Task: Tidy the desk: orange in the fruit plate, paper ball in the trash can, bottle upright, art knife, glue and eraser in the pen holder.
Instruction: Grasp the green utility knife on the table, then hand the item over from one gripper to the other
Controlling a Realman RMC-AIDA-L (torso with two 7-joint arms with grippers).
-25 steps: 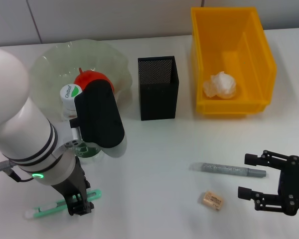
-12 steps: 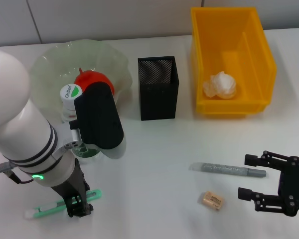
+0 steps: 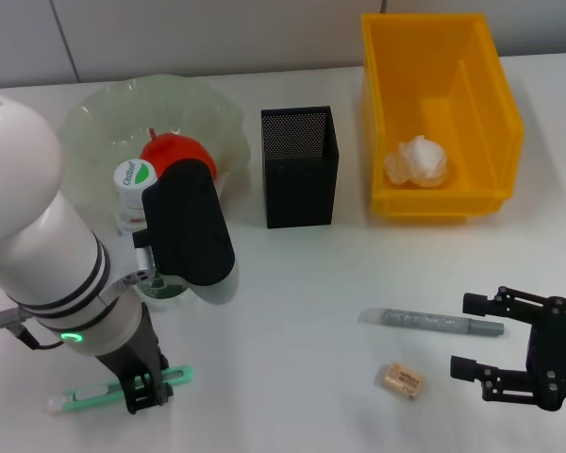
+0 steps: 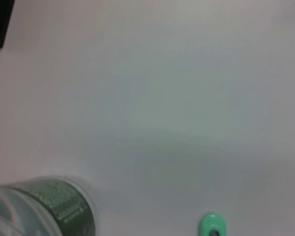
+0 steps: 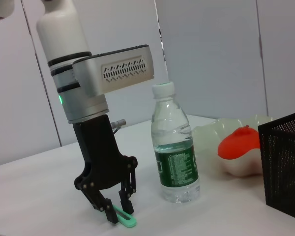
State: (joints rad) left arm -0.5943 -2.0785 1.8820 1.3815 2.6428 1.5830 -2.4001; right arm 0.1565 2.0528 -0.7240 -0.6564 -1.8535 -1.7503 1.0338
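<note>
The left end effector (image 3: pixel 143 394) is down at the tabletop (image 3: pixel 302 311) near its front left corner, its two black fingers (image 5: pixel 108 209) straddling the green art knife (image 3: pixel 104 392), which lies flat there; the fingers are slightly apart and I cannot tell whether they are pressing on the handle. Just behind that arm the water bottle (image 5: pixel 176 147) stands upright with its white cap on, and behind it, toward the back left of the tabletop, the pale green fruit plate (image 3: pixel 208 113) holds the orange (image 3: pixel 170 151). The black mesh pen holder (image 3: pixel 300 165) stands at the middle of the back half, and to its right, at the back right corner, the yellow trash can (image 3: pixel 491 94) has the crumpled paper ball (image 3: pixel 418 160) lying inside it. Toward the front right, the grey glue stick lies on its side, and the small beige eraser (image 3: pixel 400 379) lies just in front of it, closer to the front edge. The right end effector (image 3: pixel 474 335) hovers near the front right corner with its fingers spread wide, empty, its tips close beside the end of the glue and apart from the eraser.
</note>
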